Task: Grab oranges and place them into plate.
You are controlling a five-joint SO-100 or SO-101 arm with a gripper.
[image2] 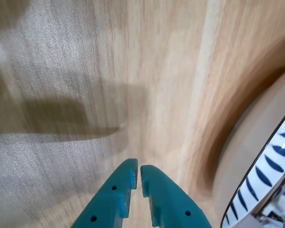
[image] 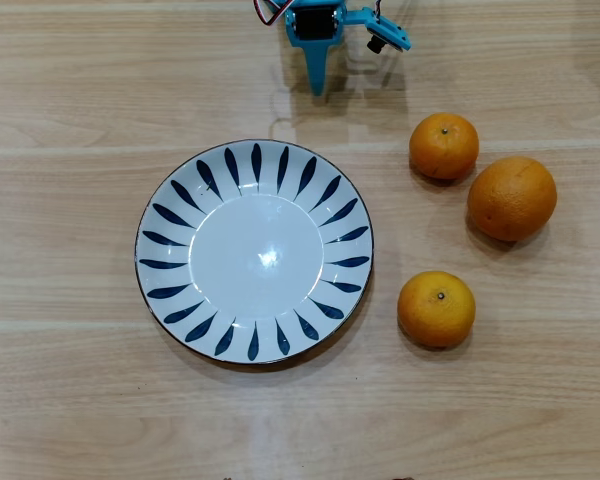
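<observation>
- The pincer (image2: 137, 176) sits nearest in the wrist view: two teal plastic fingers with small screw holes, tips drawn together with only a thin slit between them, clenched on nothing.
- Just past the tips lies the bare tabletop (image2: 85, 71), pale wood grain with a matte sheen and a soft dark shadow across it.
- To the right in the wrist view curves the plate (image2: 268, 166), glossy white ceramic with dark blue leaf strokes around its rim (only an edge shows here, so its contents cannot be judged from this view).
- The overhead view shows the plate (image: 253, 250) round, wide and empty, near the middle of the tabletop (image: 70, 400), with the pincer (image: 318, 85) above its upper rim, pointing down the picture.
- The nearest orange (image: 444, 146) lies to the right of the pincer and slightly lower in the overhead view, so the coming reach probably swings that way with the fingers spread first.
- The larger orange (image: 512, 198) sits just beside it, perhaps touching; the third orange (image: 436, 309) rests apart, close to the plate's right rim.
- All three are round with dimpled skin, likely to roll if nudged; none is in the plate yet.
</observation>
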